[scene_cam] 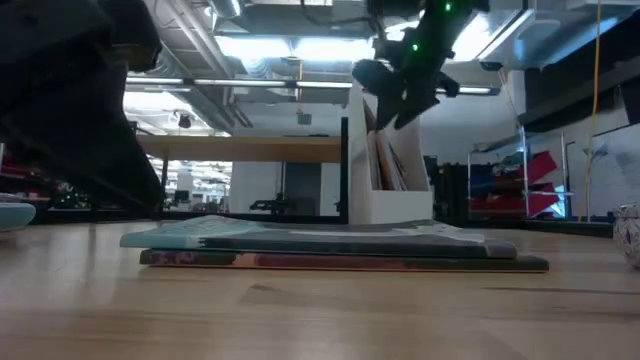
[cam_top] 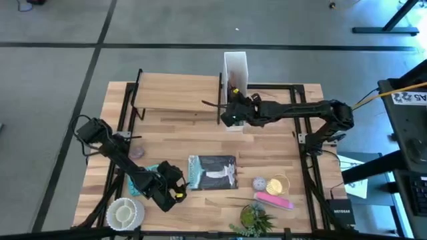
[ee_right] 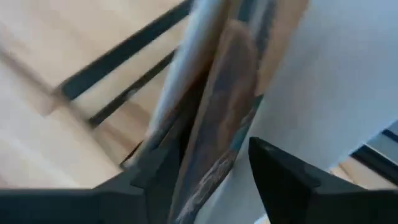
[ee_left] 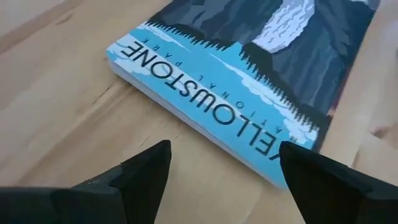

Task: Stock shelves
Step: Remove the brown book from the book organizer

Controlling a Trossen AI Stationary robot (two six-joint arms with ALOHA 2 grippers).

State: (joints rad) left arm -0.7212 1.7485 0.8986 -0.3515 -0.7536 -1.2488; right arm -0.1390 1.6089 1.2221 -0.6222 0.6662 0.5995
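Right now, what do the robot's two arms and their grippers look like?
Both arms are dark, near-black jointed links with rounded joint housings. The left gripper has two broad, matte black wedge-shaped fingers. The right gripper has the same dark angular fingers; in the low view a small green light glows on that arm.

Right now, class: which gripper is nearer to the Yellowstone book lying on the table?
Left. The left gripper sits open just beside the Yellowstone book, at its edge. The right gripper is far across the table at the white file box.
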